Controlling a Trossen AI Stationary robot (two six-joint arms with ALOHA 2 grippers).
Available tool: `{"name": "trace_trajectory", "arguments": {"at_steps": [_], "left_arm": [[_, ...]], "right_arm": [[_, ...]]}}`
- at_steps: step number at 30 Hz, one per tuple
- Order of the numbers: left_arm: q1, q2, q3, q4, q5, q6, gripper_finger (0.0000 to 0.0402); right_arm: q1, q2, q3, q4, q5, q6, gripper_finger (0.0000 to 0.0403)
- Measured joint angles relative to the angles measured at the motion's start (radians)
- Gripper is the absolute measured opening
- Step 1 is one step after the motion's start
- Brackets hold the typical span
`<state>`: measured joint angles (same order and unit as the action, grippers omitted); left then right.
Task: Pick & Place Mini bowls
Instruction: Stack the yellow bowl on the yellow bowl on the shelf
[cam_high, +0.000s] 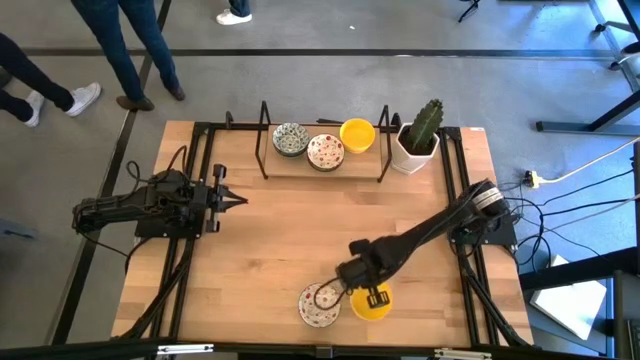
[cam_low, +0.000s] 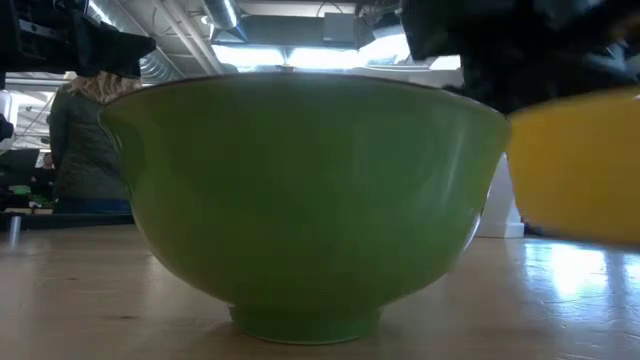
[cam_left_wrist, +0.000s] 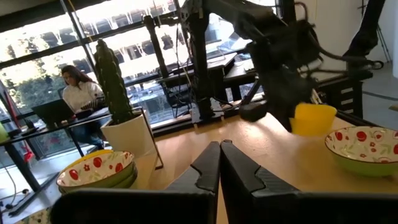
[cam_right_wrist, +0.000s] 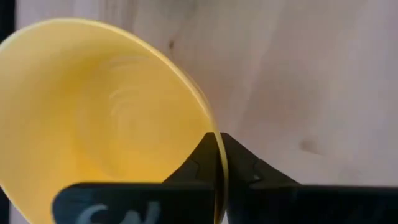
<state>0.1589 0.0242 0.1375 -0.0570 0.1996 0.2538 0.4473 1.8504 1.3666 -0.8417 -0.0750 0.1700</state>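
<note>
My right gripper (cam_high: 372, 295) is near the table's near edge, shut on a plain yellow mini bowl (cam_high: 372, 304), which also shows in the low view (cam_low: 580, 165) and the left wrist view (cam_left_wrist: 314, 118). Just left of it, a red-speckled white bowl (cam_high: 319, 305) with a green outside (cam_low: 300, 200) stands on its foot. On the far rack sit a green-blue patterned bowl (cam_high: 290, 138), a red-speckled bowl (cam_high: 325, 152) and a second yellow bowl (cam_high: 357, 133). My left gripper (cam_high: 235, 200) is shut and waits at the table's left side, touching nothing. My right gripper pinches the yellow bowl's rim (cam_right_wrist: 217, 155), one finger inside the bowl and one outside (cam_right_wrist: 249, 168). The fingers come from above, pointing down. The bowl is tilted and lifted clear of the table, as the low view shows.
A white square pot with a green cactus (cam_high: 415, 140) stands at the rack's right end, by the far right corner. The black rack frame (cam_high: 265, 140) borders the far bowls. Bare wood (cam_high: 300, 220) lies across the table's middle. People's legs (cam_high: 120, 50) show beyond the far edge.
</note>
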Motion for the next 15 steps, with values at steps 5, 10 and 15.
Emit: {"name": "trace_trajectory", "arguments": {"at_steps": [5, 10, 15], "left_arm": [[0.000, 0.000, 0.000, -0.002, 0.000, 0.001, 0.0002], [0.000, 0.000, 0.000, -0.008, 0.000, 0.002, 0.0005], [0.000, 0.000, 0.000, -0.008, 0.000, 0.002, 0.0008]], "right_arm": [[-0.042, -0.114, 0.000, -0.080, 0.055, -0.023, 0.0005], [-0.079, -0.269, 0.000, -0.099, 0.126, -0.042, 0.0005], [-0.130, -0.456, 0.000, -0.116, 0.186, 0.000, 0.0005]]}}
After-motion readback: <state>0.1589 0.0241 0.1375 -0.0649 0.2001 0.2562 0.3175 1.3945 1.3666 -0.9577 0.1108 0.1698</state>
